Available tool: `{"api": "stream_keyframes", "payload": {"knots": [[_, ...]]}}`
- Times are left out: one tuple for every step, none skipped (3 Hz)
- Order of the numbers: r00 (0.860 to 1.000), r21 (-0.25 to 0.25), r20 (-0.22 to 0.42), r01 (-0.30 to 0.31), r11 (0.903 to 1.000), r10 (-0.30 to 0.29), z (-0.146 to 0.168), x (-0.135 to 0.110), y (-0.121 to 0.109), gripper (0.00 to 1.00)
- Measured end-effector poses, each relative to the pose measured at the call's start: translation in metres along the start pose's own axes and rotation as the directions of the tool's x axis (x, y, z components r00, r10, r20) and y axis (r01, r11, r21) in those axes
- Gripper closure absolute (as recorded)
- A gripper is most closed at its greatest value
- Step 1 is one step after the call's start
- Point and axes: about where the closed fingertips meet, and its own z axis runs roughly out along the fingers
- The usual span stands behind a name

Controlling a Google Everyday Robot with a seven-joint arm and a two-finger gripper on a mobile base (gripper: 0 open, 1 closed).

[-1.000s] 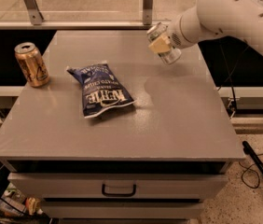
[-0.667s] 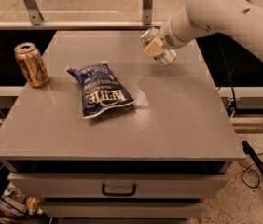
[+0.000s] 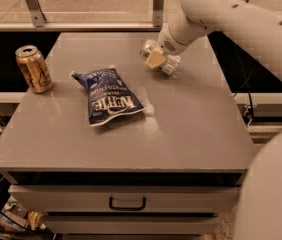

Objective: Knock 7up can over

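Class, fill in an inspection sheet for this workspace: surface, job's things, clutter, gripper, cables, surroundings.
Surface: grey table top, flat.
Job's things: 7up can, tilted, at the gripper, toward the table's back right.
Clutter: gold can upright near the left edge; blue chip bag lying flat mid-table.
Gripper: gripper at the 7up can, on the white arm reaching in from the right.
Cables: dark cable hanging right of the table.
Surroundings: drawer handle below the top; metal frame behind.

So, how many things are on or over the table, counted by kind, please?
Cans: 2, the gold can standing at the left edge and the 7up can tilted at the gripper, over the far right of the table.
Chip bags: 1, the blue bag.
Total: 3.
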Motion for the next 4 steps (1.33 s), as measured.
{"api": "stream_keyframes", "payload": {"knots": [[0.998,-0.131,-0.043,0.05,0.9901,-0.056,0.028,-0.012,0.008,1.0],[0.996,-0.2,-0.057,0.06,0.9779,-0.073,0.042,-0.016,0.012,1.0],[0.996,-0.2,-0.057,0.06,0.9779,-0.073,0.042,-0.016,0.012,0.83],[0.996,-0.205,-0.059,0.06,0.977,-0.074,0.044,-0.016,0.013,0.6]]}}
